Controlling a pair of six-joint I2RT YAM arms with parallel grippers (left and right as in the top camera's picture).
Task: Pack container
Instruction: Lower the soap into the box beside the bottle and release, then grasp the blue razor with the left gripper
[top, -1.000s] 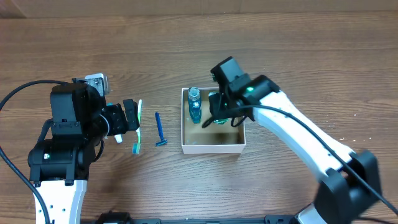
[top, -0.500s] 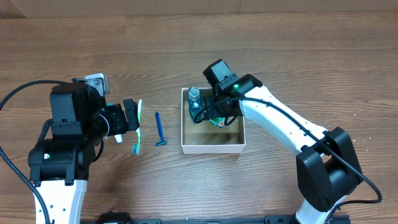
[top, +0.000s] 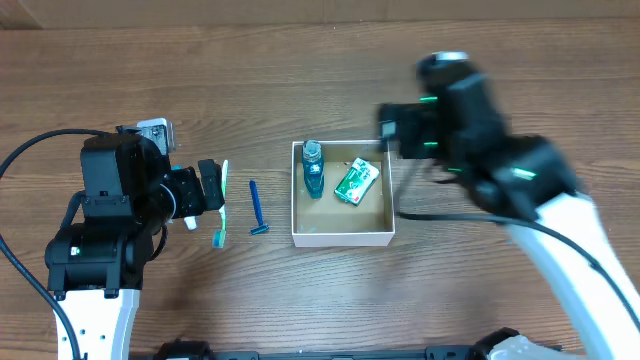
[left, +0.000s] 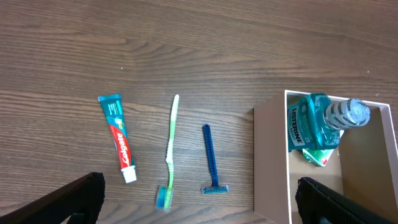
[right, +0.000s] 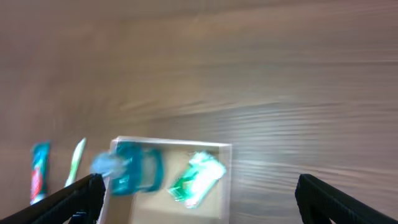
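While mouthwash bottle (top: 313, 170) and green packet (top: 356, 183) sit inside container (top: 340, 238), right gripper (top: 390, 130) hangs near its corner, blurred, fingers spread, empty; left gripper (top: 212, 185), likewise spread, beside toothbrush (top: 222, 205), razor (top: 257, 210).

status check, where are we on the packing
Left gripper open, empty; right gripper open, empty. Container holds mouthwash bottle and green packet. Toothpaste, toothbrush, razor outside it, not yet packed. Nothing blocking them.

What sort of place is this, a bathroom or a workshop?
Probably a robot lab bench: a left arm and right arm over a wooden table, with toothpaste, toothbrush and razor laid beside a container.
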